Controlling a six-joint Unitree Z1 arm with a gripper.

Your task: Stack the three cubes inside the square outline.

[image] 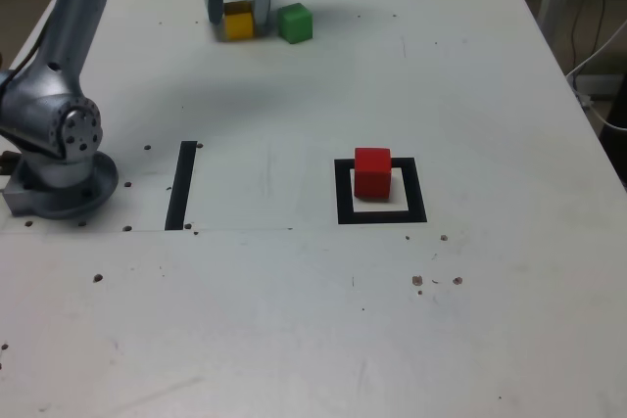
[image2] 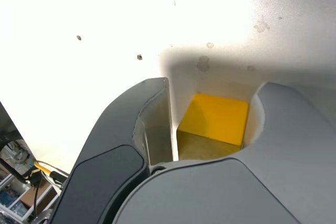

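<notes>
In the exterior view, the red cube [image: 372, 173] sits within the square outline [image: 415, 191], toward the exterior view's left side of its white centre, on the pale tabletop [image: 265, 330]. The straight black strip [image: 181, 186] lies flat, well apart from the outline toward the exterior view's left. Near the far edge, the claw [image: 237, 17] reaches down with its two fingers apart, one on either side of the yellow cube [image: 238, 22]. The green cube [image: 295, 23] stands just beside the claw, toward the exterior view's right. The arm [image: 83, 17] rises from its round base [image: 61, 186] at the exterior view's left.

In the wrist view, the yellow cube lies between the claw's fingers, close to one of them, with a gap to the other; I cannot tell whether the nearer finger touches it. Several small dark marks [image2: 139, 57] dot the tabletop.
</notes>
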